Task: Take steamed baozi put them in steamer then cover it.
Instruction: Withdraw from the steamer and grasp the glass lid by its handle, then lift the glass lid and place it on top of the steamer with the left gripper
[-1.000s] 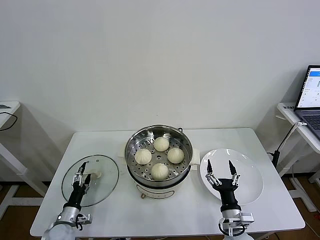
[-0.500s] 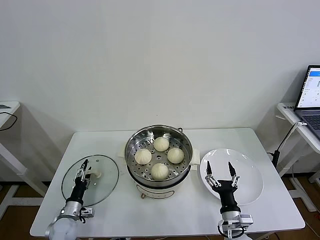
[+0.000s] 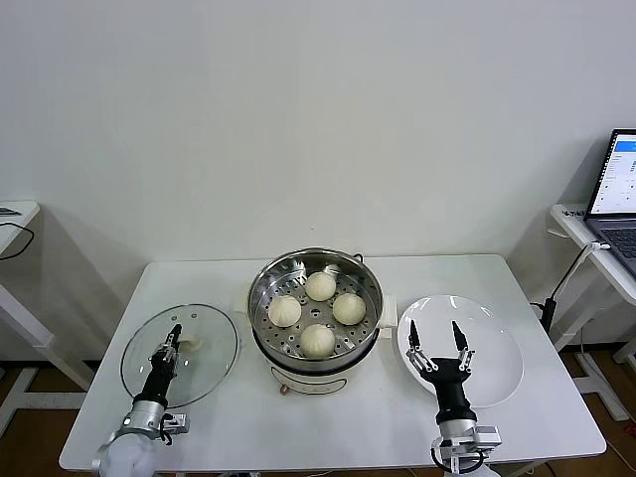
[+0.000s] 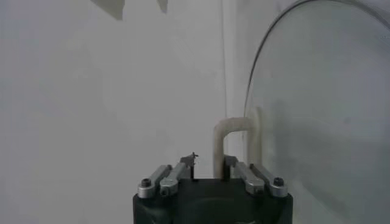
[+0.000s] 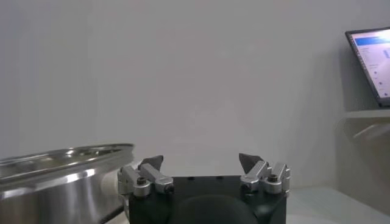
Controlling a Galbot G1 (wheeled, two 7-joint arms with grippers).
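Four cream-white baozi [image 3: 317, 340] lie on the perforated tray inside the shiny steel steamer [image 3: 260, 288] at the table's middle. The flat glass lid [image 3: 209, 363] lies to the steamer's left. My left gripper [image 3: 173, 343] is shut on the lid's white handle [image 3: 189, 345]. In the left wrist view the handle [image 4: 219, 143] stands between the fingers of the left gripper [image 4: 209, 167], with the lid [image 4: 323, 109] beside it. My right gripper [image 3: 436, 336] is open and empty over the white plate [image 3: 497, 363]. In the right wrist view the right gripper [image 5: 202, 161] has the steamer [image 5: 55, 182] off to one side.
The white table [image 3: 397, 427] carries the lid, the steamer and the plate. A laptop [image 3: 621, 189] stands on a side table at the far right and also shows in the right wrist view [image 5: 372, 55]. Another side table [image 3: 15, 214] is at the far left.
My left gripper has closed its fingers on the lid's handle, and the lid has shifted slightly. My right gripper has held its place and stays open.
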